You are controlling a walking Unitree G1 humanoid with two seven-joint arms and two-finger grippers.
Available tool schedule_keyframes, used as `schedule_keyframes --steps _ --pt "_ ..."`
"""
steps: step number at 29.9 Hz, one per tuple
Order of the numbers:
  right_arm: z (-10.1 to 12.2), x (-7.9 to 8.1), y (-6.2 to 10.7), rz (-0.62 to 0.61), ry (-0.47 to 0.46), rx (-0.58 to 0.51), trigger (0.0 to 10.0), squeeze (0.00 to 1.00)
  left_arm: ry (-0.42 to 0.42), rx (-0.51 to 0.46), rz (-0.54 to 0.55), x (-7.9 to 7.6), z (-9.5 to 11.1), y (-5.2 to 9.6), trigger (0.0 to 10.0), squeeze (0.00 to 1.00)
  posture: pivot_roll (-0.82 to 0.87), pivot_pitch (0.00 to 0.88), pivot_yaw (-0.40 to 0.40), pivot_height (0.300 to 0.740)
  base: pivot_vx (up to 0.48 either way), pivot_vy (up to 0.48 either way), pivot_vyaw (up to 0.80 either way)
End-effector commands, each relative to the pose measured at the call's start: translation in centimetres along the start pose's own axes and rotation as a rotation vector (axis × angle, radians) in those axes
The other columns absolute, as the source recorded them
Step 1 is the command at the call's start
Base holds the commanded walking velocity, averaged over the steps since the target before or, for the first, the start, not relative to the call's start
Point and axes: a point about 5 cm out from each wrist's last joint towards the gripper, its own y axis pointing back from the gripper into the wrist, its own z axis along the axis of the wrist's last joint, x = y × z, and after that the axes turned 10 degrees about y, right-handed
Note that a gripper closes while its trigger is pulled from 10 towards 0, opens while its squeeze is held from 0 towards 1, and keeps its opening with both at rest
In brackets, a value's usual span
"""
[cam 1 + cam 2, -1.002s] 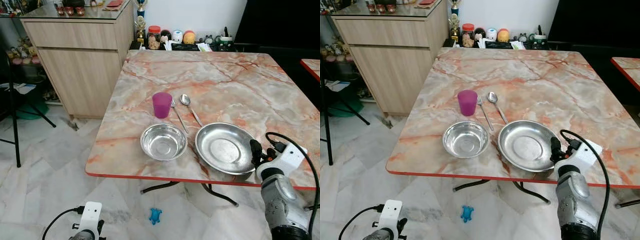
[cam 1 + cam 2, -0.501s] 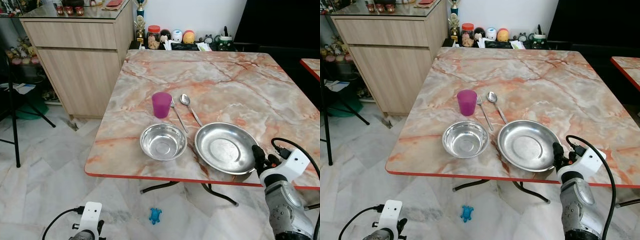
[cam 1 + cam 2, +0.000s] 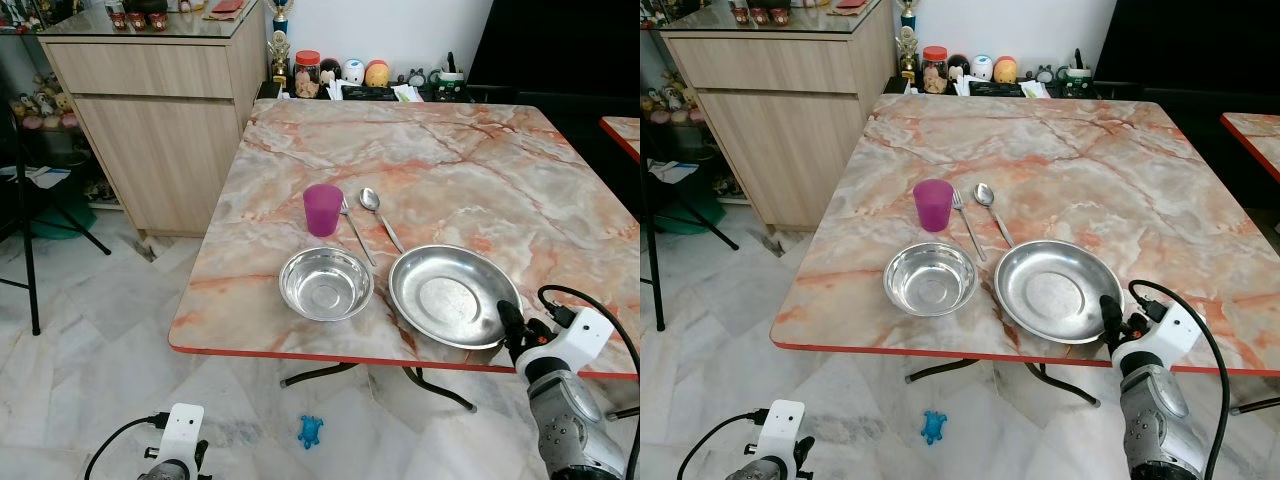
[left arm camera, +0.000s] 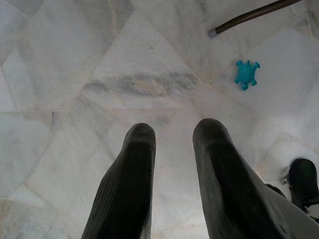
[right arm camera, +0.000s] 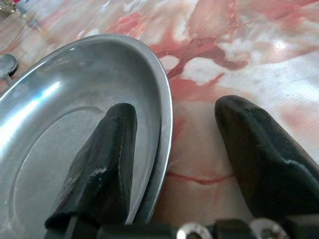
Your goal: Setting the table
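Two end effectors in frame. Left end effector (image 4: 172, 149) hangs low over the marble floor (image 4: 75, 74), fingers slightly apart, nothing between them; small blue turtle toy (image 4: 246, 73) lies on the floor near a bench leg (image 4: 249, 15). Right end effector (image 5: 172, 149) sits at the bench's near edge, fingers spread wide and straddling the plate (image 3: 452, 296) rim: one finger (image 5: 107, 159) over the plate's inside, the other (image 5: 259, 149) over the marble bench (image 3: 500, 170), not clamped. Steel bowl (image 3: 326, 283) just left of the plate, apart from it. Beyond them: purple cup (image 3: 323, 209), upright, then fork (image 3: 356, 230) and spoon (image 3: 380, 215) side by side to its right. Far edge: jars and figurines (image 3: 350, 75). Wooden cabinet (image 3: 160, 120) stands left of the bench.
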Motion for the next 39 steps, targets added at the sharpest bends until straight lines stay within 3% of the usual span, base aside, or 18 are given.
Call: schedule_keyframes --steps 1,8,9,10,11,33,39 --pt "-0.1 0.4 -0.3 0.017 -0.012 -0.004 10.0 0.00 -0.011 0.002 0.012 0.2 -0.2 0.1 10.0 0.00 0.05 0.000 -0.027 0.740 0.000 0.000 0.00" --pt "-0.3 0.9 -0.5 0.041 -0.020 -0.002 10.0 0.00 -0.012 0.004 0.014 0.2 -0.3 0.1 10.0 0.00 0.05 0.000 -0.027 0.740 0.000 0.000 0.00" --pt "-0.3 0.9 -0.5 0.044 -0.018 -0.002 6.5 0.00 -0.012 0.004 0.013 0.2 -0.3 0.1 10.0 0.00 0.05 0.000 -0.027 0.740 0.000 0.000 0.00" --pt "-0.4 0.9 -0.5 0.035 -0.009 0.005 1.0 0.00 -0.012 0.005 0.013 0.2 -0.3 0.1 10.0 0.00 0.05 0.000 -0.027 0.740 0.000 0.000 0.00" --pt "-0.5 0.9 -0.5 0.034 -0.009 0.006 0.0 0.00 -0.012 0.006 0.012 0.2 -0.3 0.1 10.0 0.00 0.05 0.000 -0.027 0.740 0.000 0.000 0.00" --pt "-0.4 0.9 -0.7 -0.011 0.047 -0.028 0.0 0.00 -0.014 0.012 -0.006 -0.1 -0.5 0.1 10.0 0.00 0.05 0.000 -0.024 0.740 0.000 0.000 0.00" --pt "0.9 0.5 -0.1 -0.071 0.002 -0.181 0.0 0.00 -0.034 0.004 -0.009 -0.2 -0.4 0.1 10.0 0.00 0.05 0.000 -0.022 0.740 0.000 0.000 0.00"
